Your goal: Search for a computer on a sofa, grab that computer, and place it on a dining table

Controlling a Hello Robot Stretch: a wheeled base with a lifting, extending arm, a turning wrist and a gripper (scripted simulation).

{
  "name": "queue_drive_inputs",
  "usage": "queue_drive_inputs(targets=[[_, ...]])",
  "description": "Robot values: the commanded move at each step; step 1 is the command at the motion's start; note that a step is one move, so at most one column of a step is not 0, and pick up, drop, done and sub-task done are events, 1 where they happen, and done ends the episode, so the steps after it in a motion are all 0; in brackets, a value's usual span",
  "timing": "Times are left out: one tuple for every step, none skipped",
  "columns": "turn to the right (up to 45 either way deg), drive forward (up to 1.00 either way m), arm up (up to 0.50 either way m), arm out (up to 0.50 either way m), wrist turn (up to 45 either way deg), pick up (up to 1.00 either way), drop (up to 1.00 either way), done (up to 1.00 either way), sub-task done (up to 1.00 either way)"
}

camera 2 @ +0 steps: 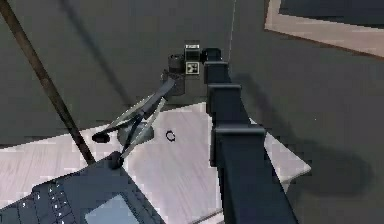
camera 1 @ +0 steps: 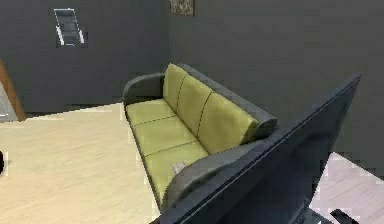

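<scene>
Logging the arm side view first: computer (camera 2: 85, 200), keyboard and touchpad facing up, at the near left corner of the white surface (camera 2: 180, 165); cannot tell if it rests there or hangs just above. Thin dark bar (camera 2: 40, 80) slants up across the surface's left edge. Arm (camera 2: 235, 140) reaches out over the surface's middle, two white marker squares (camera 2: 190, 68) at its far end past the surface's far edge. Claw (camera 2: 120, 135) angles back down over the surface, toward the corner with the computer; fingers spread or pressed together: cannot tell; holding anything: cannot tell. Small dark ring (camera 2: 172, 135) lies on the surface, near its middle

Forward view: sofa (camera 1: 185, 120), grey frame, yellow-green cushions, on pale floor (camera 1: 70, 160). Large dark flat panel (camera 1: 280, 170) in the lower right foreground. Framed picture (camera 1: 68, 27) on the dark wall
</scene>
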Motion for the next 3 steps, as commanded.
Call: queue_drive_inputs(targets=[[0.0, 0.0, 0.0, 0.0, 45.0, 0.0, 0.0, 0.0, 0.0], [0.0, 0.0, 0.0, 0.0, 45.0, 0.0, 0.0, 0.0, 0.0], [0.0, 0.0, 0.0, 0.0, 6.0, 0.0, 0.0, 0.0, 0.0]])
